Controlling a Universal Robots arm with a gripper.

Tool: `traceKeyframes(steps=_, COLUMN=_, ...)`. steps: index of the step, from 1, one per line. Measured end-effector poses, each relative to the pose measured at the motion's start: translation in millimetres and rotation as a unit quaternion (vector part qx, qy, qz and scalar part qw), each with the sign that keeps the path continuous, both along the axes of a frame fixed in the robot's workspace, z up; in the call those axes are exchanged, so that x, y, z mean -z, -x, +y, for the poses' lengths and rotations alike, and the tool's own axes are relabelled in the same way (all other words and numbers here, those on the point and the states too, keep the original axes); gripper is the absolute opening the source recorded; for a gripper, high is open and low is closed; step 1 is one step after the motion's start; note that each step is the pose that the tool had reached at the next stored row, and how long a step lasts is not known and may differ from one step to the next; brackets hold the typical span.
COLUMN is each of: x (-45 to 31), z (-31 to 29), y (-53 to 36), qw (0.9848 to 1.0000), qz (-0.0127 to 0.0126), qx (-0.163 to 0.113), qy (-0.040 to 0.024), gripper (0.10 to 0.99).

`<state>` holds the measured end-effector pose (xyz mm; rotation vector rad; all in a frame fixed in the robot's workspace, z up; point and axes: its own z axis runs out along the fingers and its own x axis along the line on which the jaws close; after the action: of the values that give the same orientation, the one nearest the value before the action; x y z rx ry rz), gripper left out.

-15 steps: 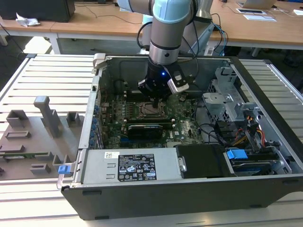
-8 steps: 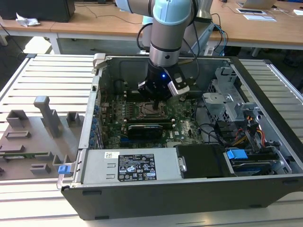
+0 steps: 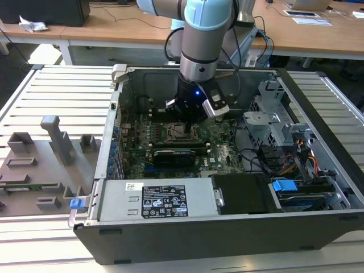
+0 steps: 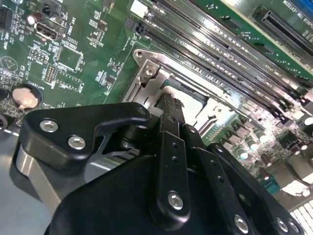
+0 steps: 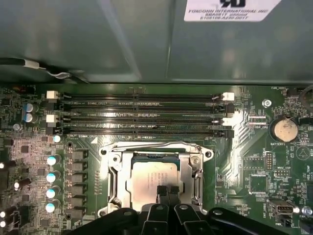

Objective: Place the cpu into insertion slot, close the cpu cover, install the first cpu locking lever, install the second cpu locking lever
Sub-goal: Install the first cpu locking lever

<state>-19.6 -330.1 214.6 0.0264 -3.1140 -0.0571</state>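
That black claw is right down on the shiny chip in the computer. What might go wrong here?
1. The gripper is right at the cpu in the insertion slot; pressing off-centre might seat the chip crooked and harm the contacts beneath.
2. The cpu cover frames the chip closely, so a sideways slip could catch on it.
3. The memory slots sit close by and might get bumped.

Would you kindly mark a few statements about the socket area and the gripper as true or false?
1. The dull silver-grey square cpu lies in the insertion slot. True.
2. The black gripper hangs over the disc-shaped coin battery. False: it is at the cpu.
3. The long black memory slots hold modules. False: they are empty.
4. The grey computer case lies open on its side. True.
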Motion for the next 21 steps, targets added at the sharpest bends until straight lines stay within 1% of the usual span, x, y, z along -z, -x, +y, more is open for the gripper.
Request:
traceKeyframes(steps=4, x=-10.2, z=0.1, y=0.0, qw=1.0, qz=0.0, qx=0.0, qy=0.0, gripper=0.106)
traceKeyframes(steps=11, x=-20.2, z=0.1, y=0.0, qw=1.0, qz=0.0, qx=0.0, qy=0.0007, gripper=0.106)
traceKeyframes(steps=13, x=-25.0, z=0.1, y=0.0, qw=1.0, qz=0.0, qx=0.0, qy=0.0009, gripper=0.106)
traceKeyframes(steps=15, x=-32.2, z=0.1, y=0.1, qw=1.0, qz=0.0, qx=0.0, qy=0.001, gripper=0.106)
traceKeyframes(steps=18, x=-40.1, z=0.1, y=0.1, qw=1.0, qz=0.0, qx=0.0, qy=0.001, gripper=0.106)
traceKeyframes(steps=20, x=-45.1, z=0.1, y=0.0, qw=1.0, qz=0.0, qx=0.0, qy=0.001, gripper=0.106)
traceKeyframes(steps=21, x=-46.2, z=0.1, y=0.0, qw=1.0, qz=0.0, qx=0.0, qy=0.001, gripper=0.106)
